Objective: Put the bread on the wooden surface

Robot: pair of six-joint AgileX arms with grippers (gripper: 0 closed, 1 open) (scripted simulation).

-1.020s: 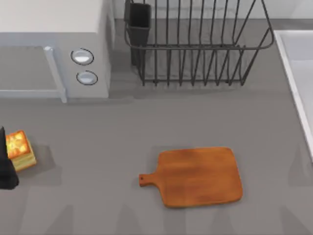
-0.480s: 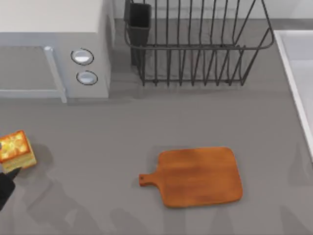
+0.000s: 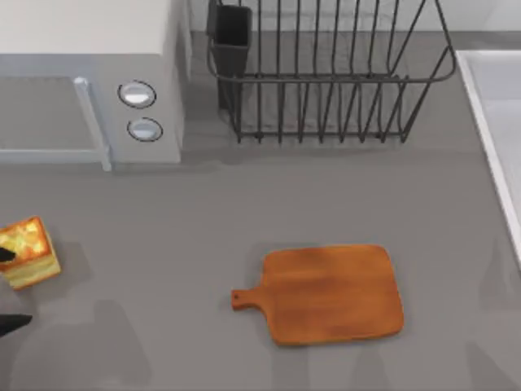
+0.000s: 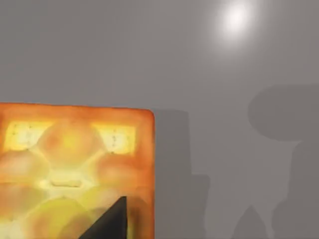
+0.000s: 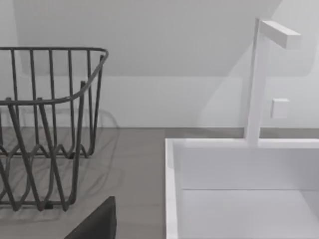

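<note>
The bread (image 3: 31, 251), a small toasted orange-yellow slice with pale sides, lies on the grey counter at the far left. The left wrist view looks down on the mottled top of the bread (image 4: 70, 164) from close above, and one dark finger (image 4: 112, 221) crosses its near edge. My left gripper (image 3: 7, 289) is at the left border, open, with one tip against the bread's left side and the other below it. The wooden surface (image 3: 334, 293), an orange-brown cutting board with a short handle pointing left, lies right of centre, far from the bread. My right gripper (image 5: 94, 224) stays parked off to the right.
A microwave (image 3: 89, 81) stands at the back left and a wire dish rack (image 3: 326, 73) at the back centre. A white sink (image 3: 496, 122) runs along the right edge, with its faucet (image 5: 256, 79) behind it. Bare grey counter (image 3: 163, 269) lies between bread and board.
My left gripper has drawn back toward the lower-left border, uncovering the bread's left part. The bread has stayed in place. The board has not moved.
</note>
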